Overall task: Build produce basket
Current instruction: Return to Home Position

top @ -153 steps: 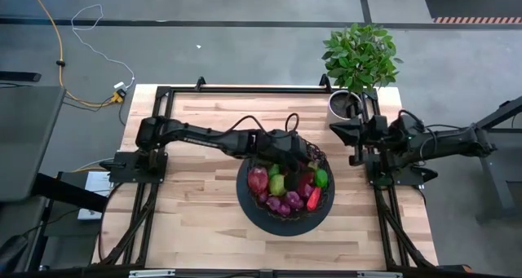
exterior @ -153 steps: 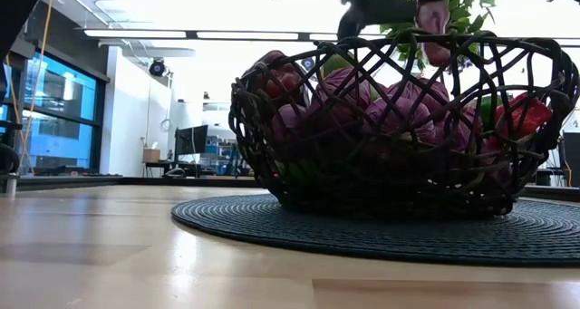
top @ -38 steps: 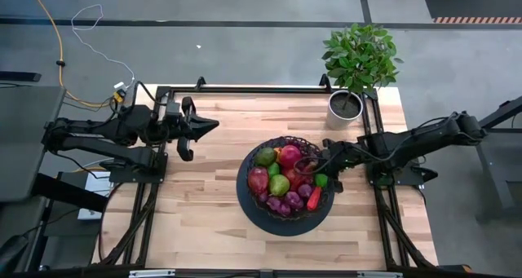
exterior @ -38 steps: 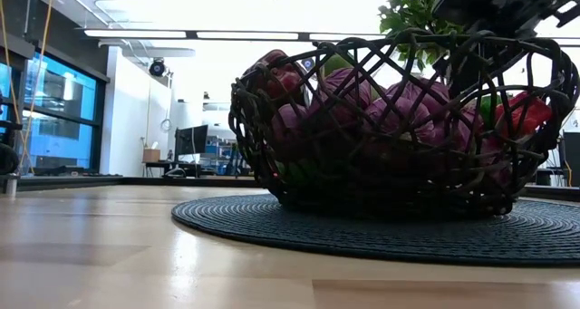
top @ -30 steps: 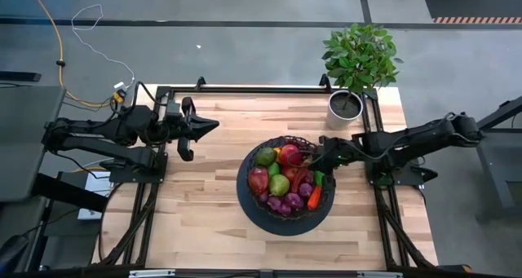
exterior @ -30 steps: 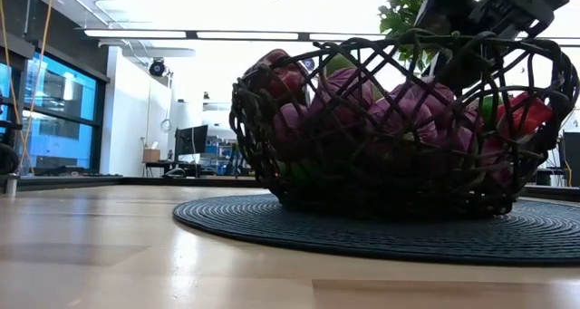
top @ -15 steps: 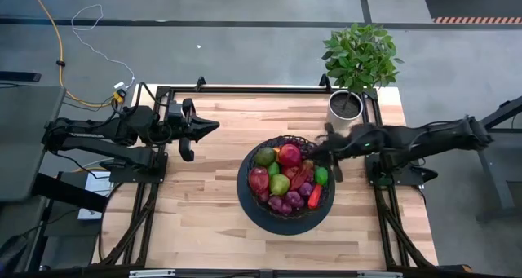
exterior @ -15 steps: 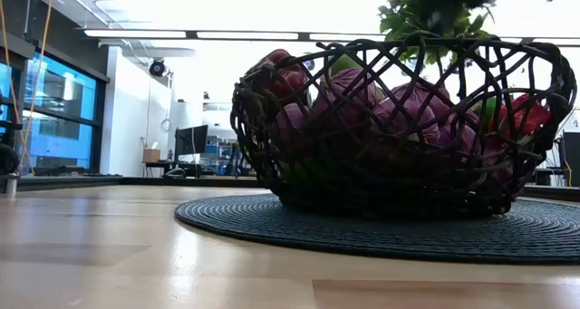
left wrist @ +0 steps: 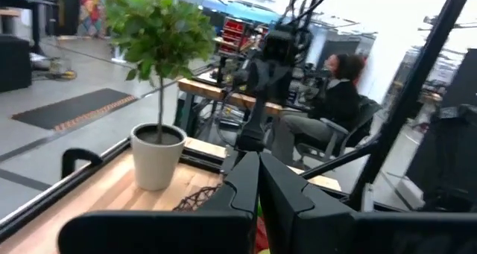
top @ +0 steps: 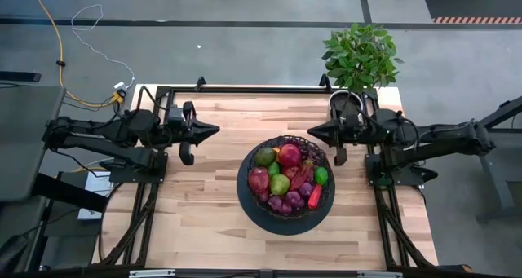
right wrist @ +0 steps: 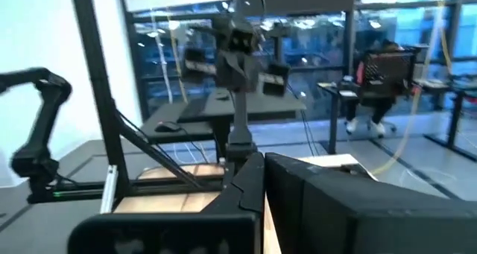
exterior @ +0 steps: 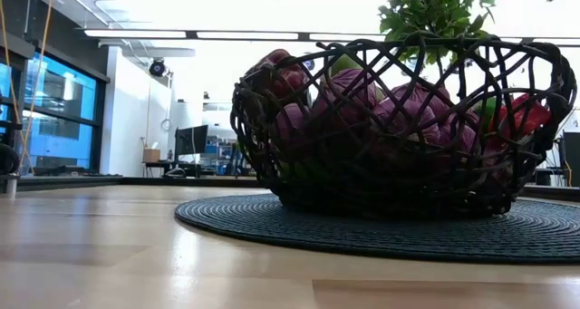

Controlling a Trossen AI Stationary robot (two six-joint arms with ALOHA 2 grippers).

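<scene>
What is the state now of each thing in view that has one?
basket: upright on the mat, filled.
produce: all inside the basket.
left pincer: shut, empty, clear of the basket.
right pincer: shut, empty, outside the basket.
potted plant: upright.

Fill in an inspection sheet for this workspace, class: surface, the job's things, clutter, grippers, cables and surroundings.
Surface: wooden table with a round dark mat near its middle.
Job's things: the basket stands on the mat; the produce is heaped inside it, none loose on the wood.
Clutter: a potted plant at the far right corner.
Grippers: the left gripper and the right gripper are shut and empty, pointing at each other beyond the basket.
Cables: loose cables on the floor past the far left corner.
Surroundings: a seated person beyond the table.
</scene>
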